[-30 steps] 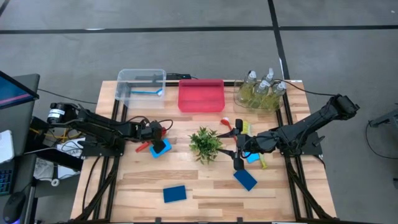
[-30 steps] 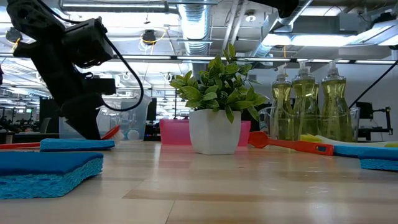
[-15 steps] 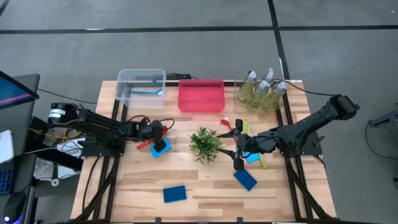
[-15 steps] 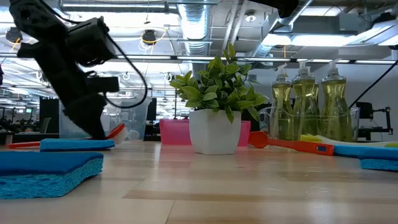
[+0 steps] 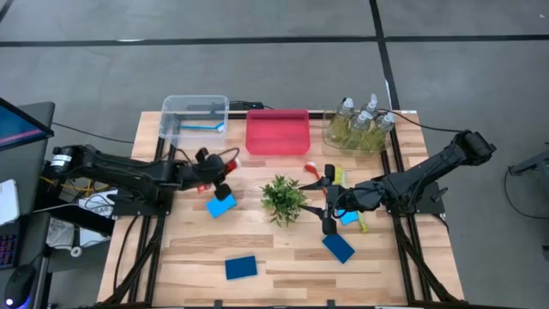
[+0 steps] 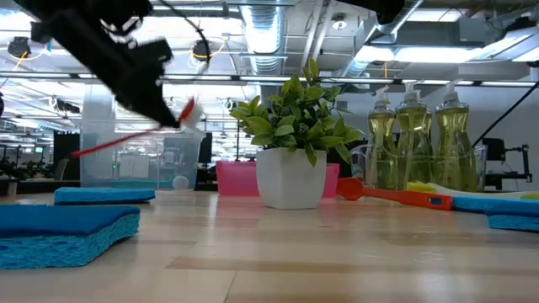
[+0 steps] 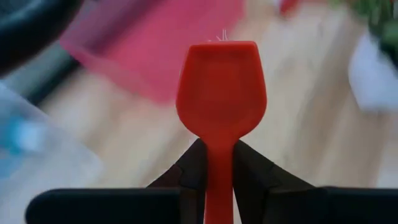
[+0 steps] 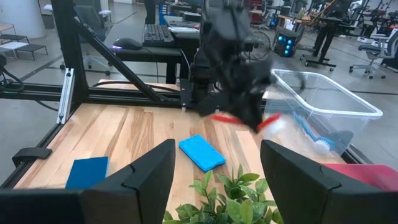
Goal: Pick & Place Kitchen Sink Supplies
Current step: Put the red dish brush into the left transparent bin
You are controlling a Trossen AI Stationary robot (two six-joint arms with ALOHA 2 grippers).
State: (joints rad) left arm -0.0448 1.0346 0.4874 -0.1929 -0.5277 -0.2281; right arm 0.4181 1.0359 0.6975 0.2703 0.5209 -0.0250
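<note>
Left hand (image 5: 206, 174) lifted red brush (image 7: 221, 106) (clamped) off table (image 5: 283, 249).

Red brush (image 6: 135, 134) lifted clear, tilted, pinched by left gripper (image 7: 213, 163). Blue sponges: 9 o'clock (image 5: 221, 206), 6 o'clock (image 5: 241, 267), 4 o'clock (image 5: 338, 248). Pump bottles (image 5: 361, 120) upright, 1 o'clock.

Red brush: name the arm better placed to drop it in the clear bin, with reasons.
Left. The left gripper is already shut on the red brush, lifted off the table beside the clear bin. The right gripper sits open beyond the plant.
</note>
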